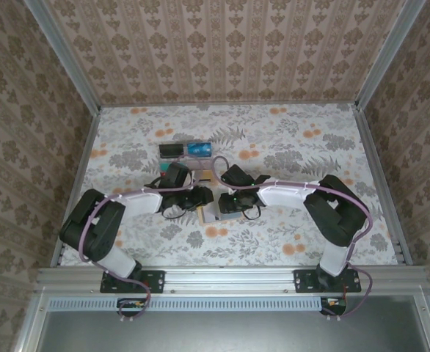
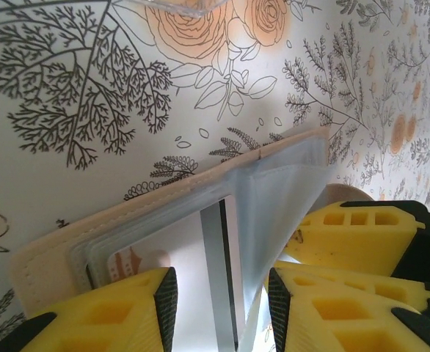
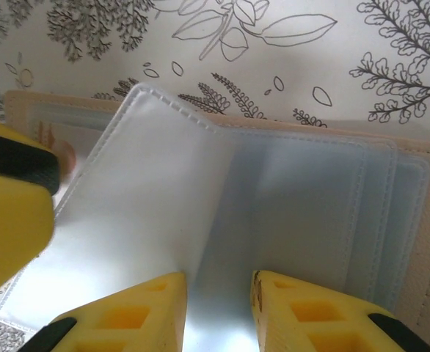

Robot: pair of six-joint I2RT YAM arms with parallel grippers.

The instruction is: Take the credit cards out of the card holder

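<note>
The card holder (image 1: 208, 215) lies open on the floral table between both arms. Its tan stitched edge (image 2: 46, 257) and its blue-grey clear sleeves (image 3: 288, 198) show from close up. A pale card with a grey stripe (image 2: 213, 257) sits in a pocket. My left gripper (image 2: 219, 293) stands over it, jaws apart, one raised sleeve leaf (image 2: 288, 191) between them untouched. My right gripper (image 3: 219, 293) is open too, its fingers on either side of the fold of that lifted leaf. A black card (image 1: 172, 150) and a blue card (image 1: 199, 149) lie further back on the table.
Both wrists crowd together over the holder at the table's centre (image 1: 215, 198). Metal rails and patterned walls (image 1: 83, 110) box in the table on three sides. Open floral surface (image 1: 310, 139) stretches to the right and back.
</note>
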